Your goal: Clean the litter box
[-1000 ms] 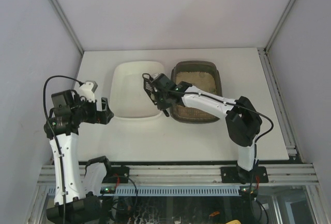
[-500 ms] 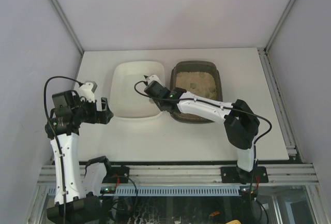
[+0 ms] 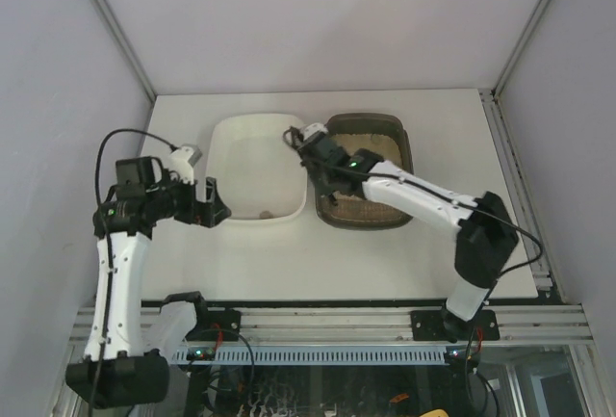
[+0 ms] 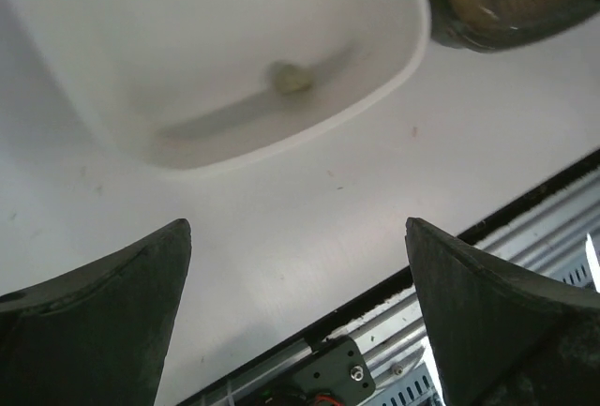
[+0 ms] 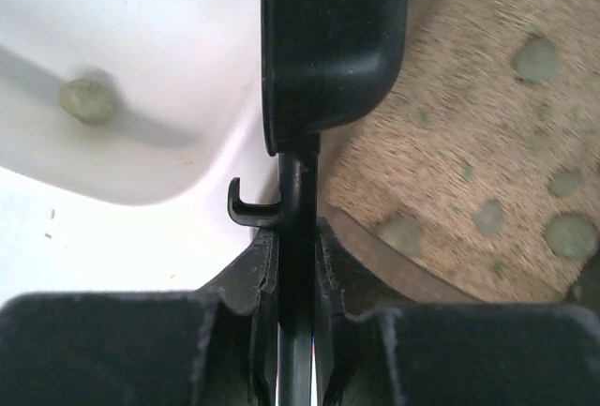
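Note:
The litter box (image 3: 409, 162) is a dark tray of beige litter at the back right, with several greenish clumps in the litter (image 5: 536, 57). My right gripper (image 3: 323, 186) points down over the seam between the litter box and the white tray. It is shut on the handle of a black scoop (image 5: 333, 50), as the right wrist view (image 5: 297, 237) shows. The scoop's end hangs over the tray's near right corner and the litter box rim (image 5: 394, 256). My left gripper (image 3: 218, 213) is open and empty by the tray's near left corner; it also shows in the left wrist view (image 4: 297, 228).
The white tray (image 3: 223, 147) stands left of the litter box, touching it. One greenish clump (image 3: 265, 213) lies on its floor near the front; it also shows in the left wrist view (image 4: 291, 78) and the right wrist view (image 5: 89, 101). The table's front edge and rail (image 4: 337, 368) run below.
My right gripper has swung with the scoop from over the white tray to the seam by the litter box. A clump now lies in the tray. My left gripper moved right toward the tray.

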